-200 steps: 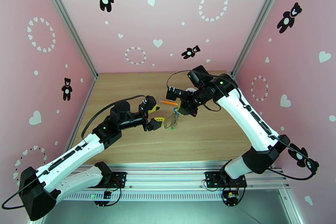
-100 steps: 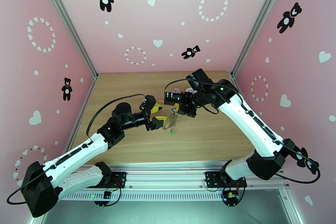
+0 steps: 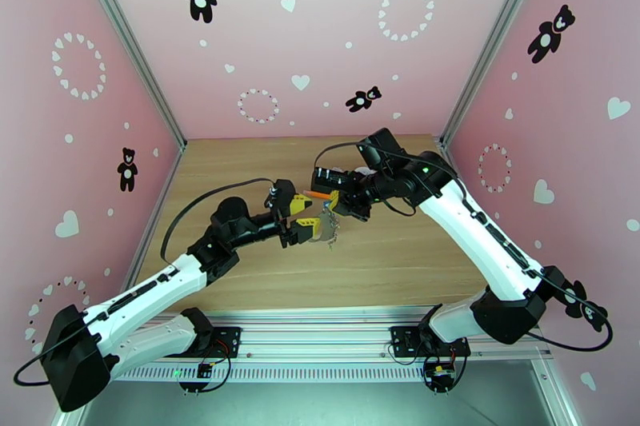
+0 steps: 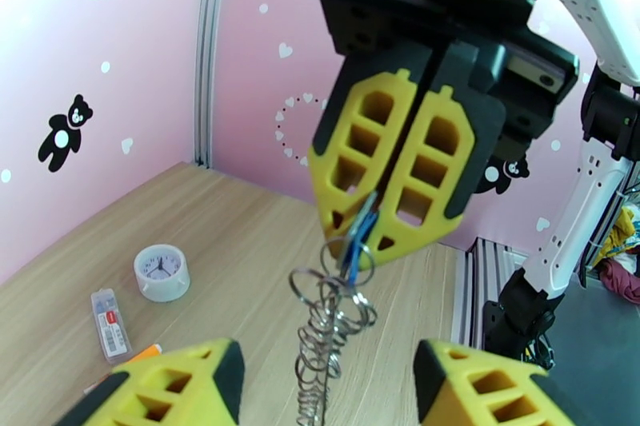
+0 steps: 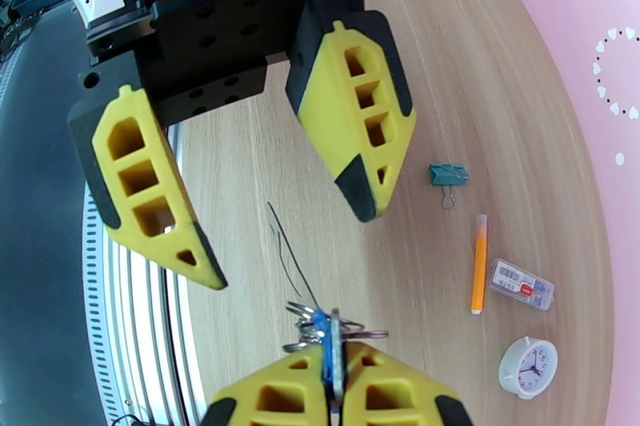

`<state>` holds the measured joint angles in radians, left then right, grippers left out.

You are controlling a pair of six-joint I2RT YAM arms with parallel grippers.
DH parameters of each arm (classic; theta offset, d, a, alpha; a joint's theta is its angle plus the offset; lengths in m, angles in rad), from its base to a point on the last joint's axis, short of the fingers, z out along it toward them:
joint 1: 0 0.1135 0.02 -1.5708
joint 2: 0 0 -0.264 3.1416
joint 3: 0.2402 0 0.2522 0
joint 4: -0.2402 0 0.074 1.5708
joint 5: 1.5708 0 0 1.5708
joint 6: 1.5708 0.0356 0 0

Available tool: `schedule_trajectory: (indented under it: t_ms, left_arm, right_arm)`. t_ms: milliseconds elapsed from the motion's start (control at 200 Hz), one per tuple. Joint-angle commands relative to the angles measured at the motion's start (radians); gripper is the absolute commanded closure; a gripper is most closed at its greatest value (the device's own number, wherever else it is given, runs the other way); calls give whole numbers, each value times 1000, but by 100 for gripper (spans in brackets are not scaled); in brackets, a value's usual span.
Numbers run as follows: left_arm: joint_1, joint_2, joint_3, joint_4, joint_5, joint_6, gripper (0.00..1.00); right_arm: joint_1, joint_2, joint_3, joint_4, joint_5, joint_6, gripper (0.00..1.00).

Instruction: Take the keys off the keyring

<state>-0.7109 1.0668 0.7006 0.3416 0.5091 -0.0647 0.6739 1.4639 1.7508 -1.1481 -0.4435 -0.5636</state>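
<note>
The right gripper (image 4: 364,237) has its jaws pressed together on a blue key (image 4: 354,248), pinched at the very tips. Just below those tips hangs the keyring (image 4: 328,324), a cluster of metal rings over a thin coiled chain. Its lower end runs out of sight. The left gripper (image 4: 326,360) holds its 2 jaws spread wide, 1 on each side of the hanging chain, touching nothing. Off to one side of the right jaws, on the wooden tabletop (image 5: 416,44), lie a teal binder clip (image 5: 448,174), an orange pen (image 5: 478,264), a small clear case (image 5: 522,284) and a white clock (image 5: 528,368), all well apart from both pairs of jaws.
</note>
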Motion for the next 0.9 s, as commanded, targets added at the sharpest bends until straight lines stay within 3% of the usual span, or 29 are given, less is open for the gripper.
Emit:
schedule_trajectory:
  t_ms: [0,310,521,896]
  left_arm:
    - [-13,29,17,25,-5,-7,46]
    - [-13,77,55,13,32,0,53]
    - [-13,81,69,21,-12,20,54]
    - [-13,94,92,-10,-9,44,64]
  right_arm:
    - [3,-29,0,25,-35,30,100]
    - [3,-31,1,22,-32,44,100]
    - [3,-29,-1,16,-26,55,100]
    - [3,-32,1,14,-14,72,100]
